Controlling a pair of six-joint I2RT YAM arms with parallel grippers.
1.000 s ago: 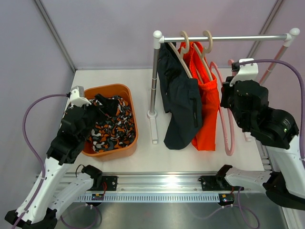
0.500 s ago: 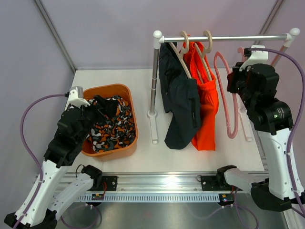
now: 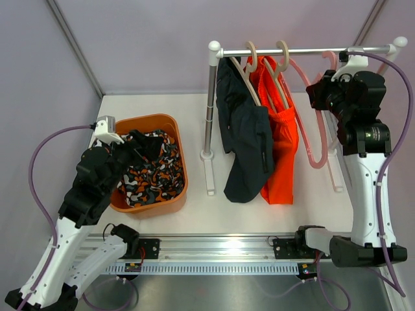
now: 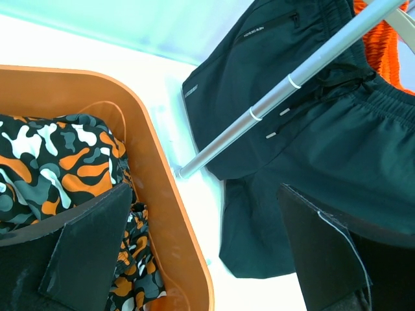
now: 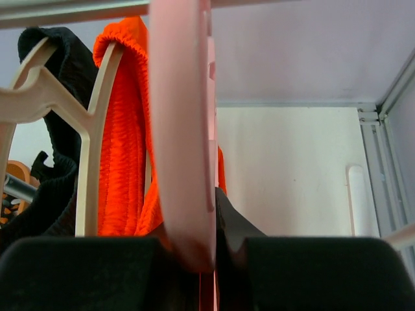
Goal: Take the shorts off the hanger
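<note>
Shorts hang from the rail [image 3: 305, 52] on pale hangers [image 3: 283, 48]: the navy shorts [image 3: 245, 142] at its left end, the orange shorts [image 3: 283, 155] just right of them. Well left of the rail, the camouflage shorts [image 3: 152, 175] lie in the orange bin [image 3: 149, 118]. Only the left wrist view shows the left gripper [image 4: 207, 259] spread wide and empty above that bin. The right wrist view shows the right gripper [image 5: 207, 253] clamped on the pink hanger [image 5: 181, 129]. The top view places that hanger near the rail's right end, its hook close by the bar.
</note>
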